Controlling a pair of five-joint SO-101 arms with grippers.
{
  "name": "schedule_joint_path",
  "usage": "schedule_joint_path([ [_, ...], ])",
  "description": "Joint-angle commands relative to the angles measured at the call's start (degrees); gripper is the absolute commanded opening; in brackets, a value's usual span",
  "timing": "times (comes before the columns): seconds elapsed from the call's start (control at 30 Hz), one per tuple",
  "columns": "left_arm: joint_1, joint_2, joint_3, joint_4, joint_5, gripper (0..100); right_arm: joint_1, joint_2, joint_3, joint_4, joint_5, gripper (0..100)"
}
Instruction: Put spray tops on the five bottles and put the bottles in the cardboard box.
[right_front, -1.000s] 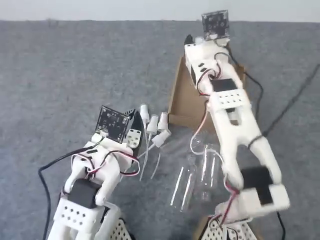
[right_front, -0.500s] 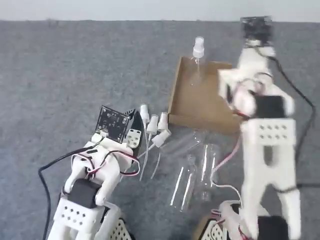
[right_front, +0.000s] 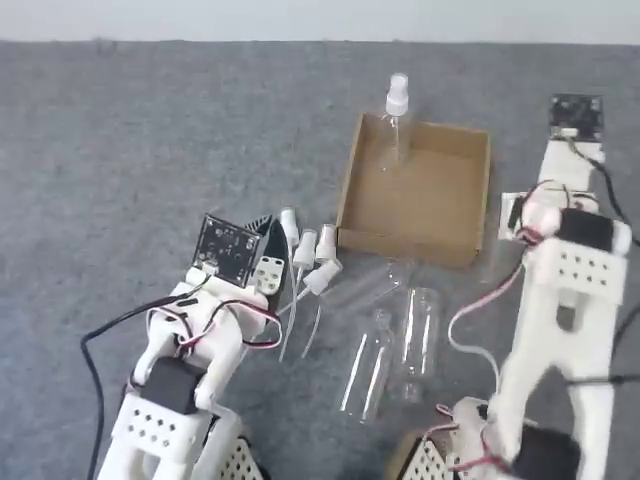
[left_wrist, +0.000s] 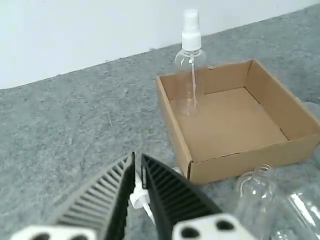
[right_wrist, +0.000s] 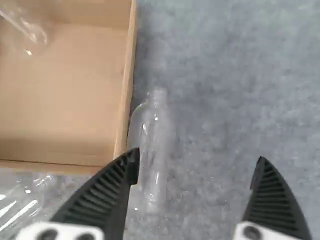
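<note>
The right gripper (right_wrist: 196, 159) is wide open and holds nothing. Right under it lies a bare bottle (right_wrist: 150, 140). It is on its side, just beside the outside wall of the cardboard box (right_wrist: 125, 85).

The left gripper (left_wrist: 138, 159) is squeezed almost closed, low over the gray carpet (right_front: 120, 150). A bit of a white spray top (left_wrist: 138, 197) shows in the thin gap (I cannot tell if it is pinched or just lying under there). The loose spray tops (right_front: 306, 246) sit in a little bunch just beside that gripper. I count four of them.

Farther out, one finished bottle (right_front: 398, 120) stands up in a far corner of the box, and it has its top on. Three more bottles (right_front: 420, 335) lie on the carpet in front of the box, all without tops.

So I think one bottle out of five is done. The other four need a top each, and then they must go into the box. The open gripper looks ready to grab the bare bottle next to the box, so that one may be next.
</note>
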Motion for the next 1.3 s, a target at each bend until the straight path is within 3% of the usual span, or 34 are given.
schedule_joint_path([
  [0.0, -0.18, 0.62, -0.48, -1.58, -0.53, 1, 0.84, 5.93, -0.62, -4.70, 0.35, 29.9],
  [0.7, -0.18, 0.62, -0.48, -1.58, -0.53, 1, -0.57, 27.91, -0.62, -14.29, -1.32, 29.8],
  [0.9, -0.18, 0.62, -0.48, -1.58, -0.53, 1, 6.11, 28.44, -0.35, -13.67, -1.05, 29.2],
  [1.0, -0.18, 0.62, -0.48, -1.58, -0.53, 1, 9.63, 28.44, -0.35, -13.85, -0.53, 21.5],
  [1.13, -0.18, 0.97, -0.75, -1.58, -0.53, 1, 12.44, 28.09, -0.44, -14.20, 9.41, 11.0],
  [1.27, -0.35, 1.14, -1.36, -1.23, -0.53, 1, 13.93, 27.91, -0.35, -14.20, 19.43, 6.5],
])
